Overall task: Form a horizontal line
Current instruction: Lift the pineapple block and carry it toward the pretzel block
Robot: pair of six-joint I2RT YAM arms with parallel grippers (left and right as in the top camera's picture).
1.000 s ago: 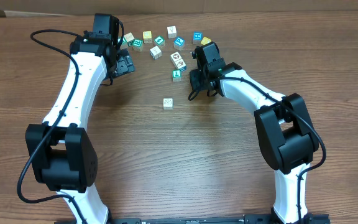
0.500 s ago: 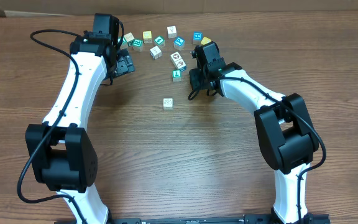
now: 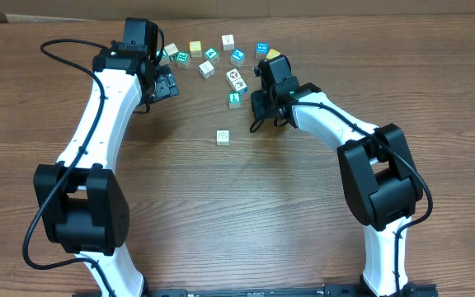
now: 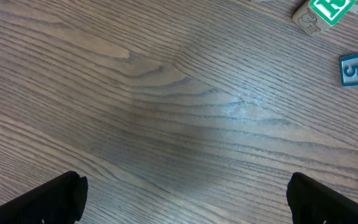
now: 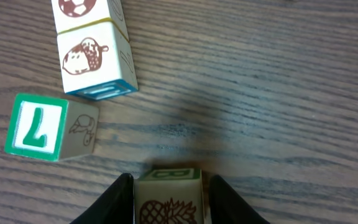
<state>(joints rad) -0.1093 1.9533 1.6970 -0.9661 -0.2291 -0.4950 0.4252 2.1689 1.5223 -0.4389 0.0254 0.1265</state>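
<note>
Wooden table (image 3: 221,206). Near its far edge the left gripper (image 3: 166,84) has its jaws spread wide and holds nothing. The right gripper (image 5: 166,202) has narrow jaws, open around the pineapple cube (image 5: 168,186). Toward the far edge, centre, the ball cube (image 5: 79,9) touches the acorn cube (image 5: 86,59). The 7 cube (image 5: 39,127) lies just beside them, askew. Only the right wrist view shows the pineapple cube.

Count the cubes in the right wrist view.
4: a ball cube at the top edge, an acorn cube below it, a green 7 cube at left, a pineapple cube between the right gripper's open jaws. More lie outside this view.
</note>
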